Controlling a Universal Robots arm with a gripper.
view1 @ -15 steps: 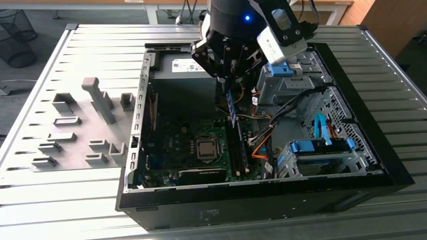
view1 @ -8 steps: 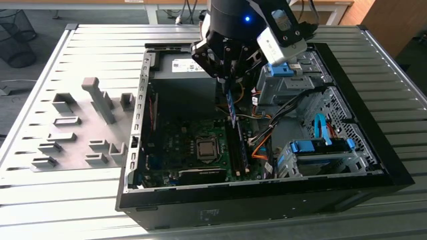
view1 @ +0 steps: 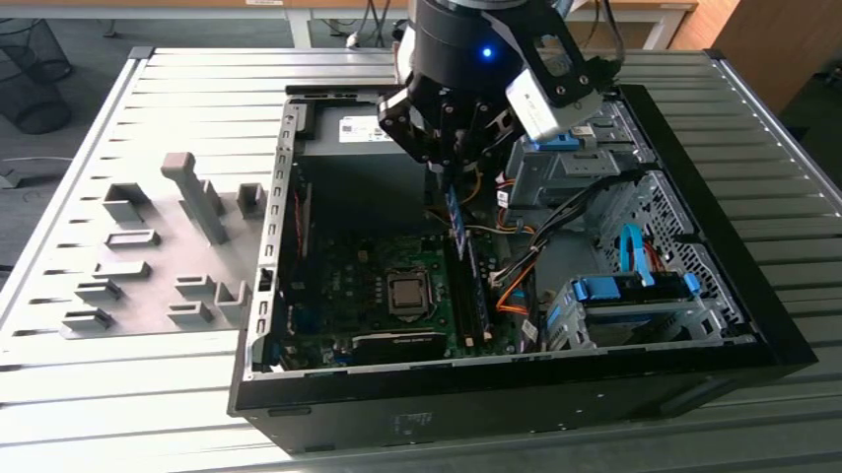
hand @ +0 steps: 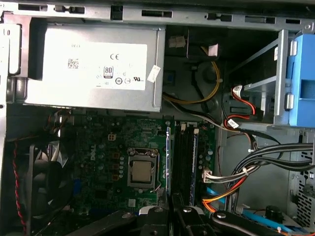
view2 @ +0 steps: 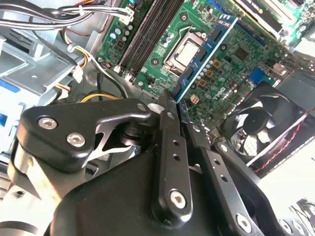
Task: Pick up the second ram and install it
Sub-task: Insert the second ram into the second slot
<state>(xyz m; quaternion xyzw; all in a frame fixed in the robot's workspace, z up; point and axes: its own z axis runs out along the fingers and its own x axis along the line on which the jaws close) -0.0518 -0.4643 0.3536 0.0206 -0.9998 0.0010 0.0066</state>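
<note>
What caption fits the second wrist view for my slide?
Gripper holding the blue RAM stick edge-on above the green motherboard, near the CPU socket.

An open computer case (view1: 736,325) lies on a slatted metal bench (view1: 197,384), holding a green motherboard (hand: 103,167) with a bare processor in its socket (hand: 142,172), a grey power supply (hand: 93,66), a black fan (view2: 268,123) and blue drive brackets (view1: 632,291), with grey holder blocks (view1: 197,212) beside it.

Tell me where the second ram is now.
The second ram is gripped in the pincer, hanging above the motherboard beside the processor socket in the second wrist view.
</note>
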